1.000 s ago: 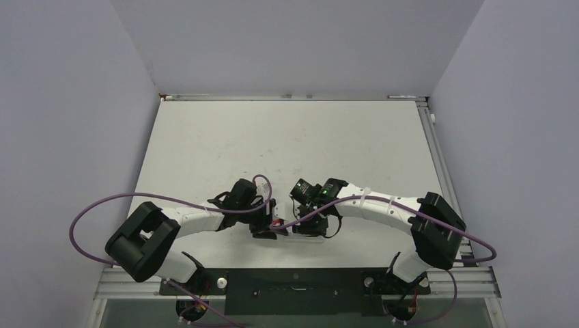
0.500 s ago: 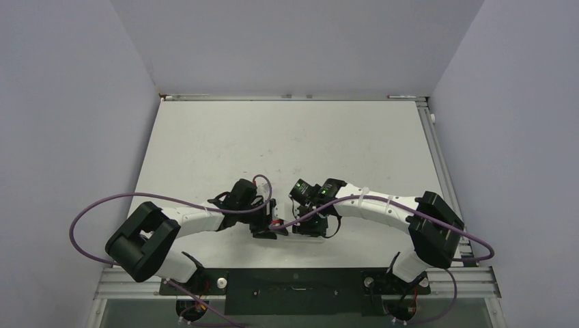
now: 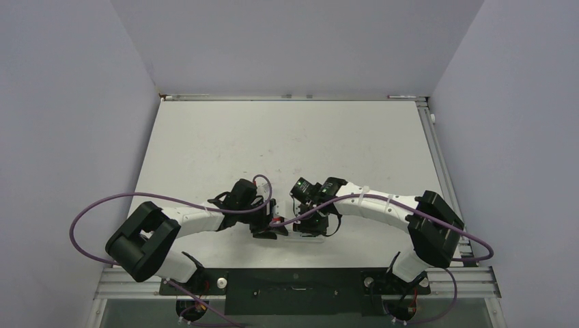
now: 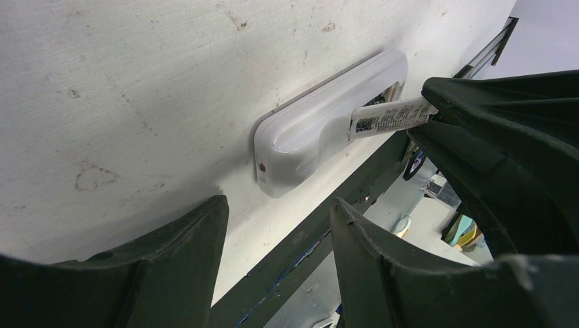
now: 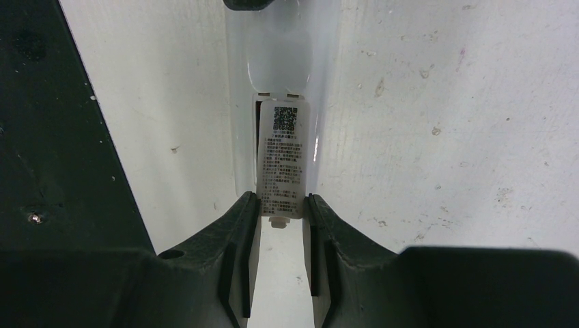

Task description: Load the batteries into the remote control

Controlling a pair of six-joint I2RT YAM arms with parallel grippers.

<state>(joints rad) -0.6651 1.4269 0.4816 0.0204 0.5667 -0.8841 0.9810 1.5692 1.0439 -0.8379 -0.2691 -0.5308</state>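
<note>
Though very little has shifted in the last second, my right wrist has crept a touch away from the near edge of the table, and that small pull is the whole story. My right pincer stays clamped on the free end of the battery cover, the thin white panel with the printed code and small text, one finger on each long side. Its grip has not loosened or tightened at all.

From my left wrist I see the cover standing at a tilt. Its far end is still at the recess in the back of the remote control, and its near end is raised off the shell in my fingers. The remote lies flat and back-up on the table, close beside the near edge and about midway along it, running parallel to that edge.

My left pincer hovers just off the remote's rounded end with its fingers well apart, holding nothing and not touching the shell (ready to steady it, I would say).

For the task, I judge that the lid is only partly free and the compartment is not yet open to me. I cannot tell what is inside the recess. The batteries do not show in any view, so no loading can begin until this cover is clear.
</note>
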